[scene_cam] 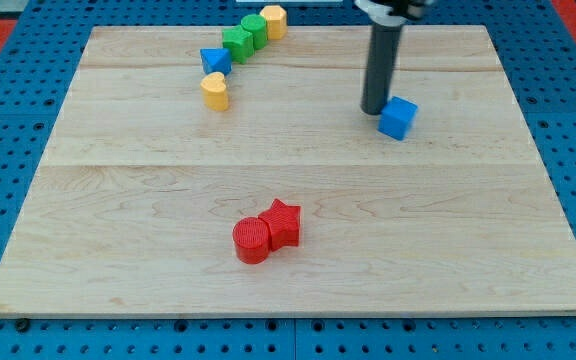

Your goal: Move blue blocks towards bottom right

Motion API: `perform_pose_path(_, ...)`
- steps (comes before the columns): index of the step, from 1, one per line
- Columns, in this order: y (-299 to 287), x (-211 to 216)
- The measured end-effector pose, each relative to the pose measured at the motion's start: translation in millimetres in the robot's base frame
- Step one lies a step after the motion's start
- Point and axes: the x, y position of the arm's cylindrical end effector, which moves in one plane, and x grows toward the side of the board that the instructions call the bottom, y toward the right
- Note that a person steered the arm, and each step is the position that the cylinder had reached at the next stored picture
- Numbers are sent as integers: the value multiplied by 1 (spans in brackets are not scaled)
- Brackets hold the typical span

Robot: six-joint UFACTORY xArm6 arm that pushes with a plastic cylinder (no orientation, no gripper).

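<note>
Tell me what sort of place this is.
Probably a robotics lab bench: a wooden board on blue pegboard, small coloured blocks such as the blue cube, and my tip just left of that cube.

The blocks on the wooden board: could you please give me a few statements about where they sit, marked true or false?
1. My tip is beside the blue cube, on its left in the view. True.
2. The red cylinder and red star are far apart. False: they touch.
3. The other blue block lies near the view's top. True.
4. Both yellow blocks sit at the view's bottom. False: the yellow blocks are near the top.
</note>
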Motion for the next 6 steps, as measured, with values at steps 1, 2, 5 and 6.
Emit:
perform_pose_path(1,38,6)
perform_pose_path(2,55,30)
perform_pose_path(5,125,93)
perform_pose_path(6,164,93)
